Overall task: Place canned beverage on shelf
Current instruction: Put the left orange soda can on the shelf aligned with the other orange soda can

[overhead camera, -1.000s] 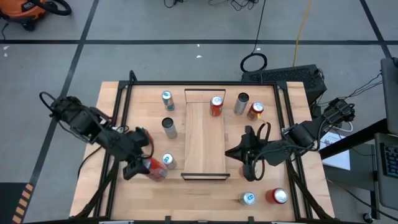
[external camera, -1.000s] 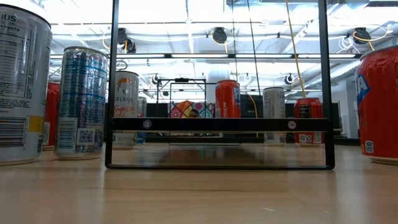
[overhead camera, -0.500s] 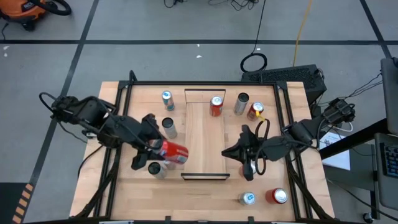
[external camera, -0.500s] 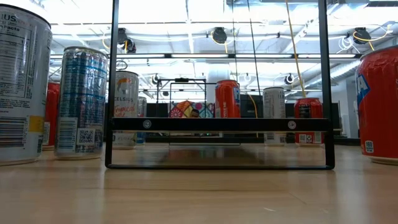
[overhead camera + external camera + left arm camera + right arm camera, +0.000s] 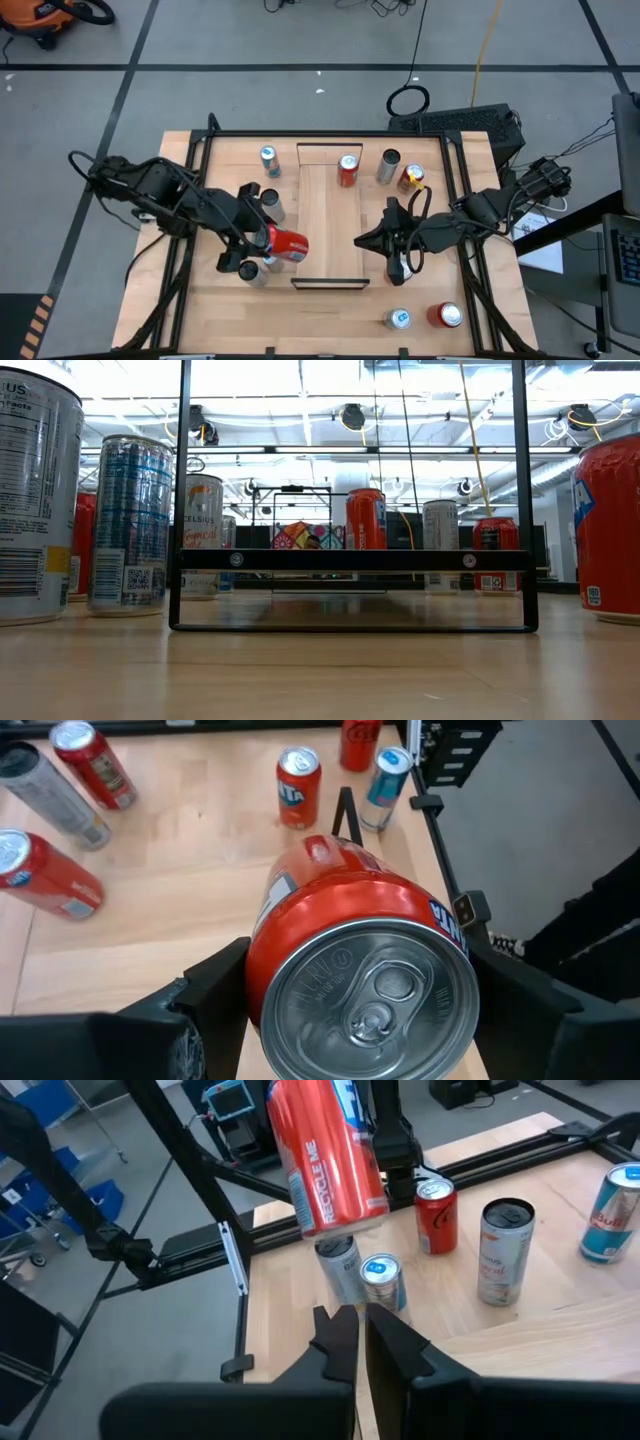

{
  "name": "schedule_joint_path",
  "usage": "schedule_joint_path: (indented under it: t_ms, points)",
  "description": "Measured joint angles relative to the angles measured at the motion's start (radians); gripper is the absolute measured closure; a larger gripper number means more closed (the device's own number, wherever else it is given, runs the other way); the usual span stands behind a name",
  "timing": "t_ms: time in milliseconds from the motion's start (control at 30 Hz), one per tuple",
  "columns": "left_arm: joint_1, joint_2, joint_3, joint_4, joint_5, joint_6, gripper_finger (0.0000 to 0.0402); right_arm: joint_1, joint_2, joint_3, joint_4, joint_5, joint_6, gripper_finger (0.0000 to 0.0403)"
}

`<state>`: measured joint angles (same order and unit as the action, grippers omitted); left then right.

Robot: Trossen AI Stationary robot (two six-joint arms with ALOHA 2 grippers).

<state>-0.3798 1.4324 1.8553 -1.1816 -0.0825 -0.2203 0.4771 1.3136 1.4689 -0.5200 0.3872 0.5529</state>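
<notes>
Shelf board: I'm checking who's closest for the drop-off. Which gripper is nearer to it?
Right. The left gripper, shut on the red can, hangs just off the shelf by its left edge. The right gripper, shut and empty, sits nearer, at its right edge.

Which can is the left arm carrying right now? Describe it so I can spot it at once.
Find the shelf, the long light board mid-table. Just off its left edge, the left gripper holds a red can. Unlike every other can, it lies sideways in the air rather than standing on wood.
</notes>
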Motion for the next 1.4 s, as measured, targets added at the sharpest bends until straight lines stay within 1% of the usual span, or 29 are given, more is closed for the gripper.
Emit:
schedule_joint_path:
  t_ms: [100, 200, 333, 467, 600, 733, 833, 867, 967, 1067, 1400]
  points:
    - [0.0, 0.006, 0.0, 0.004, 0.004, 0.003, 0.0116, 0.0, 0.0, 0.0, -0.002, -0.001, -0.001, 0.0403]
    - [0.0, 0.007, 0.0, 0.018, 0.009, 0.053, 0.0116, 0.0, 0.0, 0.0, 0.001, -0.018, 0.003, 0.0403]
    - [0.001, 0.007, 0.0, 0.094, 0.008, 0.203, 0.0115, -0.014, 0.0, 0.0, 0.06, -0.107, 0.022, 0.0403]
    - [0.011, 0.007, 0.0, 0.16, 0.011, 0.315, 0.0116, -0.038, 0.0, 0.0, 0.088, -0.127, 0.081, 0.0403]
    - [0.03, 0.007, 0.0, 0.17, 0.014, 0.419, 0.0116, -0.078, 0.0, 0.0, 0.101, -0.143, 0.165, 0.0403]
    - [0.05, 0.007, 0.0, 0.17, -0.014, 0.541, 0.0116, -0.129, 0.0, 0.0, 0.128, -0.236, 0.202, 0.0388]
    - [0.062, 0.007, 0.0, 0.17, -0.028, 0.597, 0.0116, -0.174, 0.0, 0.0, 0.166, -0.287, 0.214, 0.0358]
    - [0.066, 0.007, 0.0, 0.17, -0.029, 0.611, 0.0116, -0.186, -0.001, 0.0, 0.171, -0.288, 0.214, 0.0345]
    - [0.067, 0.007, 0.0, 0.17, -0.035, 0.652, 0.0116, -0.222, -0.001, 0.0, 0.181, -0.289, 0.21, 0.03]
    - [0.066, 0.008, 0.0, 0.171, -0.042, 0.718, 0.0116, -0.257, -0.001, 0.0, 0.181, -0.317, 0.199, 0.0252]
    - [0.065, 0.051, 0.0, 0.194, -0.056, 0.896, 0.0116, -0.391, 0.0, -0.001, 0.179, -0.47, 0.262, 0.0105]
